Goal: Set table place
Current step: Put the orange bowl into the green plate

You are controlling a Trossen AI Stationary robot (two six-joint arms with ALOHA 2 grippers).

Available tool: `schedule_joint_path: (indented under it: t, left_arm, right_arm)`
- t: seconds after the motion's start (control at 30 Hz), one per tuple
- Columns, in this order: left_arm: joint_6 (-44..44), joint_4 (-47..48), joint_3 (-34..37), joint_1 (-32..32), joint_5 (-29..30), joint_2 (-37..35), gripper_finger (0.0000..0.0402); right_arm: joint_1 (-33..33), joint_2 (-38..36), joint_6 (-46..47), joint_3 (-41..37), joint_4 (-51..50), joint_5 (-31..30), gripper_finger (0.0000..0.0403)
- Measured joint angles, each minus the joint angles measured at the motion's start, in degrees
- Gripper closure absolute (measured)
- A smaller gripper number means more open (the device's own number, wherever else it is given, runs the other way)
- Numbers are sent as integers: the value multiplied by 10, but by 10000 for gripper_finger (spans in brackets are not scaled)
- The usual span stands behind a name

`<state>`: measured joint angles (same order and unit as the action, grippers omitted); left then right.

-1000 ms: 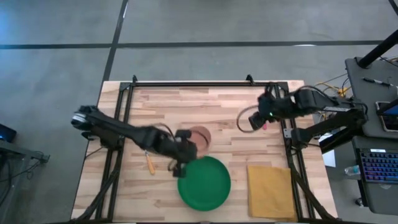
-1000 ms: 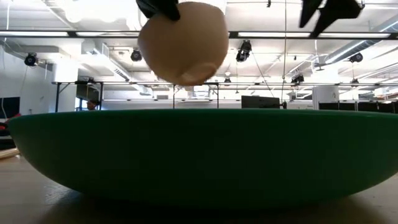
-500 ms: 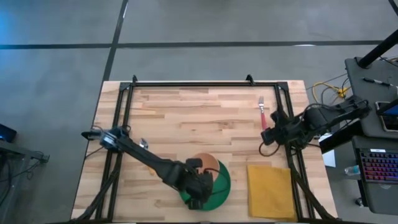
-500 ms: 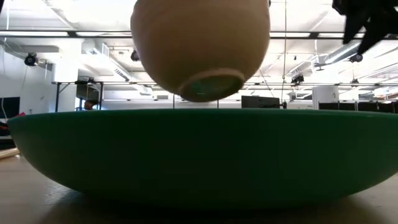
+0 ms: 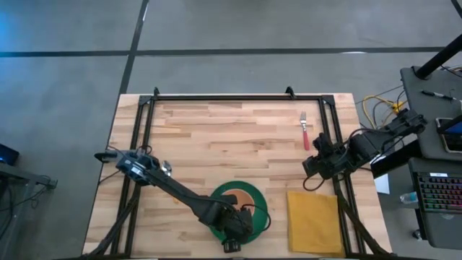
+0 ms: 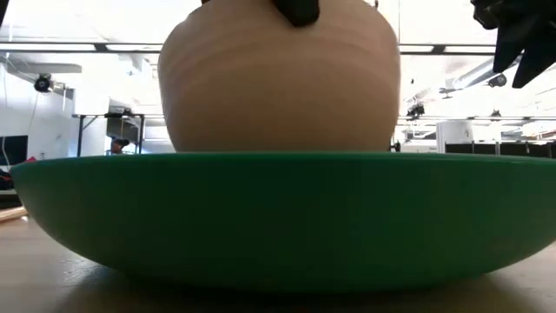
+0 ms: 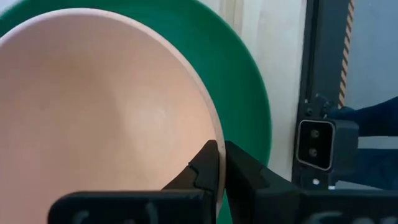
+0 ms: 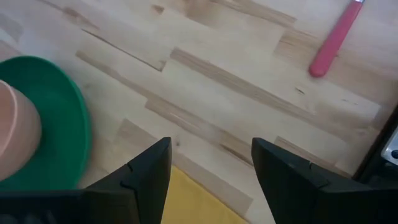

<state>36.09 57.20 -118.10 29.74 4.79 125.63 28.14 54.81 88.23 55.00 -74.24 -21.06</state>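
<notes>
The peach-orange bowl [image 5: 246, 196] stands upright inside the round green plate [image 5: 258, 213] near the table's front edge. My left gripper [image 5: 234, 225] is shut on the bowl's rim. In the low view the plate's wall [image 6: 278, 217] hides the bowl's [image 6: 278, 87] base. My right gripper [image 5: 317, 165] is open and empty above the table by the right frame rail. The red-handled fork [image 5: 305, 130] lies flat beyond it. The mustard-yellow napkin [image 5: 314, 220] lies flat at the front right. The spoon is partly hidden by my left arm. My left gripper pinches the bowl's rim [image 7: 214, 138] on its near side, one finger [image 7: 206, 167] inside the bowl and one [image 7: 245, 171] outside. The fingers slant down from above and from the table's near side. The bowl sits upright in the plate; whether its base rests there is hidden.
A black metal frame [image 5: 146, 123] runs round the work area, with rails on the left, far and right [image 5: 333, 144] sides. My left arm [image 5: 173, 189] stretches across the front left of the table. Bare planks [image 5: 231, 130] lie in the middle and far part.
My left gripper has carried the bowl toward the table's near edge and down into the plate; the bowl, tilted and clear above the plate before, now stands level in it. My right gripper has drawn back from the fork toward the right and near edges.
</notes>
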Motion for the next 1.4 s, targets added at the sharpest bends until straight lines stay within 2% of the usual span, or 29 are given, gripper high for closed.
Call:
schedule_joint_path:
  t: [0.33,0.8,1.0,1.4]
  left_arm:
    - [12,-27,3,-2,3,6,397]
    - [12,-32,18,-12,4,9,327]
    - [26,-19,25,-12,0,8,324]
    - [25,-5,49,-22,17,-40,323]
  right_arm:
    - [0,1,-19,7,-2,0,188]
    - [0,0,-45,7,-6,0,188]
    - [0,-1,-47,7,-8,0,188]
    - [0,-12,-57,8,-22,4,188]
